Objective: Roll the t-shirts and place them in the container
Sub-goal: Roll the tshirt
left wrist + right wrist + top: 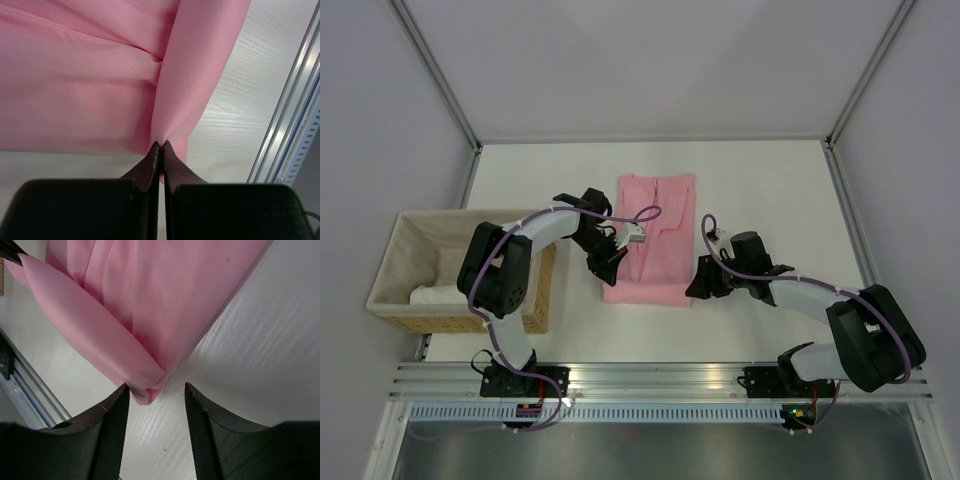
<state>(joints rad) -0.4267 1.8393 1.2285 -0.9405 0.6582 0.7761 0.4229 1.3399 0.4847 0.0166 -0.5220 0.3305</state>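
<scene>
The pink t-shirt (658,215) lies folded into a long narrow strip on the white table, its length running away from the arms. My left gripper (605,268) sits at the strip's near left corner. In the left wrist view that gripper (160,144) is shut on a pinch of the t-shirt (75,75), and the fabric rises in a fold from the tips. My right gripper (697,286) is at the near right corner. It stands open in the right wrist view (156,386), and the folded corner of the t-shirt (150,300) lies between its fingertips, against the left finger (116,410).
A wicker basket (390,262) with a pale liner stands at the left of the table, with white cloth (438,292) in it. An aluminium rail (660,375) runs along the near edge behind the arm bases. Frame posts rise at the far corners.
</scene>
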